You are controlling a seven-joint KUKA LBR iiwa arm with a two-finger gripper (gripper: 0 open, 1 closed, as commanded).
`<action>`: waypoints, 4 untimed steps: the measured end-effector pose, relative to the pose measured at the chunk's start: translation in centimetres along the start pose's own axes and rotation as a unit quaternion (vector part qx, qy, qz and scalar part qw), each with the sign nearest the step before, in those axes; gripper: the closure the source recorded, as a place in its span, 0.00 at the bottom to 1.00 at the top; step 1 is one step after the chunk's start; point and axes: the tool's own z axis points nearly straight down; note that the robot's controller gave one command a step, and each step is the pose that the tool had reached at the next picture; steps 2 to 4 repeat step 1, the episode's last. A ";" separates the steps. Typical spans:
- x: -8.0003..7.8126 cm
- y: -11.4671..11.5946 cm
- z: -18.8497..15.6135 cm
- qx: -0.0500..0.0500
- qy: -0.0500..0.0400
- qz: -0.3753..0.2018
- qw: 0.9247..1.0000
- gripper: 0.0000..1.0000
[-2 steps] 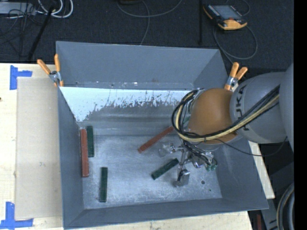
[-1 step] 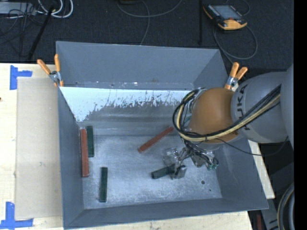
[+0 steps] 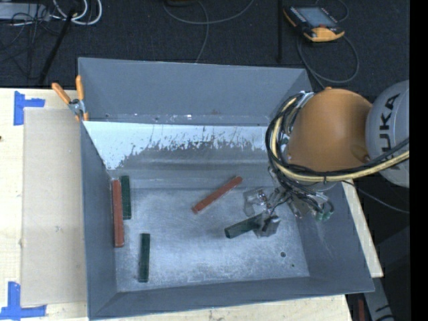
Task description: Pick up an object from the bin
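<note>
Camera view: gripper [image 3: 266, 218] low over floor of grey bin [image 3: 200, 99], right of centre, under orange wrist cover [image 3: 328, 129]. Dark green stick [image 3: 242, 229] lies flat, slightly tilted, right end at gripper tip; touching or gripped, cannot tell. Gripper opening: cannot tell, cables clutter it. Red-brown stick [image 3: 217, 194] lies diagonal just up-left, apart from green one. By left wall: long red-brown bar [image 3: 118, 214], short green bar [image 3: 125, 197] just beside it. Green strip [image 3: 143, 257] near front-left corner, well apart from gripper.
</note>
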 end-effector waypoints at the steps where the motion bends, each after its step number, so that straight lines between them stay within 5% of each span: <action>1: 1.7 -4.3 -12.4 0.000 0.000 -0.194 0.981 1.00; 4: 1.7 -4.3 -12.4 0.000 0.000 -0.194 0.981 1.00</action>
